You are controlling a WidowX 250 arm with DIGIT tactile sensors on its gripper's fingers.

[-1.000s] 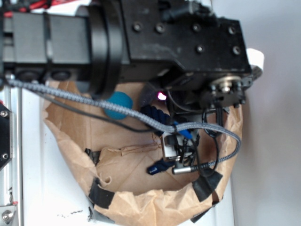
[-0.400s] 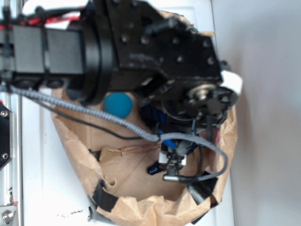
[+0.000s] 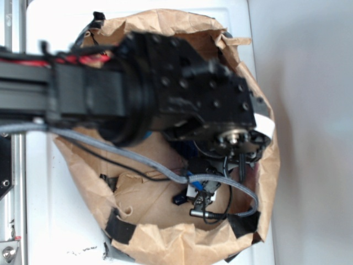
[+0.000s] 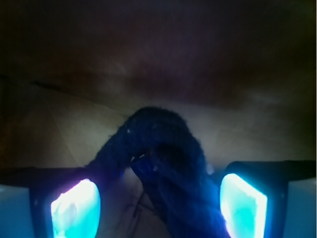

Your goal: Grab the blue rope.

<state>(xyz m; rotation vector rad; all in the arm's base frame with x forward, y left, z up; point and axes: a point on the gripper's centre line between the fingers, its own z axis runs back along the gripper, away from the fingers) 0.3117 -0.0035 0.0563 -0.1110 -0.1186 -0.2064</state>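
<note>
In the wrist view the blue rope (image 4: 163, 148) is a thick dark navy loop lying on brown paper, arching up between my fingers and running down toward the right pad (image 4: 243, 203). My gripper (image 4: 158, 201) is open, its two glowing cyan pads standing on either side of the rope; the left pad (image 4: 74, 208) is clear of it. From the exterior view, only a short dark end of the rope (image 3: 179, 198) shows below the black arm (image 3: 187, 94), which hides the fingers and the remainder of the rope.
A crumpled brown paper bag (image 3: 165, 243) with black tape patches (image 3: 118, 226) surrounds the gripper on all sides. A thin grey braided cable (image 3: 127, 154) loops across the bag. The bag sits on a white surface (image 3: 49, 221).
The arm has swung down the picture and deeper over the bag, now covering the teal ball seen earlier. The rope's visible end stays in place.
</note>
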